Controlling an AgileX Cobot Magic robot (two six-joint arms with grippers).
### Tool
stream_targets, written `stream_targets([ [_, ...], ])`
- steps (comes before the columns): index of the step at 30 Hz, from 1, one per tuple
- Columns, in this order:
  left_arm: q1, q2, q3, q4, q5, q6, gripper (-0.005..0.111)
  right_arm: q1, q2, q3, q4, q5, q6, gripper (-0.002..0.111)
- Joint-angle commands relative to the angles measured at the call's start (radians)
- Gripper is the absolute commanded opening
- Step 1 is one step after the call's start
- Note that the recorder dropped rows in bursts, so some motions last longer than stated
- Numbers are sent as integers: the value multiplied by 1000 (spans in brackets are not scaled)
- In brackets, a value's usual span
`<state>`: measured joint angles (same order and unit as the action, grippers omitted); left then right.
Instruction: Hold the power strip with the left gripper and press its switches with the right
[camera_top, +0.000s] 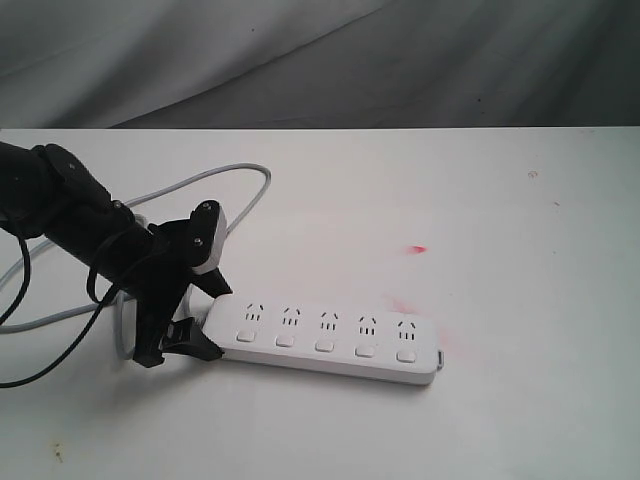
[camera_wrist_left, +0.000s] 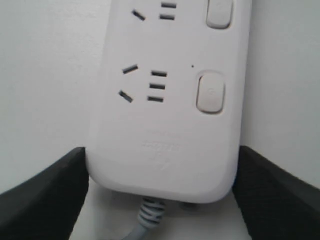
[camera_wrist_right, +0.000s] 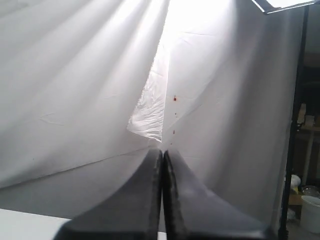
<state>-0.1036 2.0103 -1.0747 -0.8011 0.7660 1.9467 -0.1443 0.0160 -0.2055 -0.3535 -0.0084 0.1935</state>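
A white table (camera_top: 520, 200) filled most of the exterior view, with a creased grey cloth (camera_top: 300, 60) hanging behind it. The black left arm (camera_top: 70, 205) reached in low over the tabletop and ended in the left pincer (camera_top: 212, 322).

The power strip (camera_top: 325, 343) lay flat on the table with its outlets (camera_top: 328, 321) facing up. Its cord end sat between the fingers of that pincer. Its long axis ran straight out from the gap between the fingers, so the rounded far end pointed away from the pincer, well clear of it. In the left wrist view the two black fingers (camera_wrist_left: 45, 195) flanked the strip (camera_wrist_left: 170, 125), one against each long side at the cord end. The left pincer (camera_wrist_left: 162, 155) was thus spread wide and clamped on the width of the strip, as far as the pictures showed.

The grey cord (camera_top: 250, 180) left the gripped end of the strip (camera_wrist_left: 147, 220), passed back under the pincer and swept in a wide loop behind the arm.

The right pincer (camera_wrist_right: 161, 155) appeared only in its own wrist view. Its two black fingers were pressed together with nothing between them, and it faced the cloth (camera_wrist_right: 75, 75). Where it stood relative to the strip could not be told.

The five switches (camera_top: 324, 346) ran in a row along one long side of the strip, one by each outlet. The nearest one (camera_wrist_left: 210, 92) lay just beyond the fingers.

A small red mark (camera_top: 417, 248) sat on the table well away from the left pincer, off to the side of the strip's far half.
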Motion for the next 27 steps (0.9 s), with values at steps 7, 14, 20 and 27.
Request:
stream_targets([
  [7, -5, 1, -2, -1, 18, -2, 59, -7, 5, -19, 97, -5, 94, 0],
  [14, -5, 1, -2, -1, 18, -2, 59, -5, 239, -247, 202, 327, 98, 0],
  [20, -5, 1, -2, -1, 18, -2, 59, -5, 549, -475, 698, 606, -542, 0],
  [27, -5, 1, -2, -1, 18, -2, 59, 109, 860, -602, 911, 757, -885, 0],
])
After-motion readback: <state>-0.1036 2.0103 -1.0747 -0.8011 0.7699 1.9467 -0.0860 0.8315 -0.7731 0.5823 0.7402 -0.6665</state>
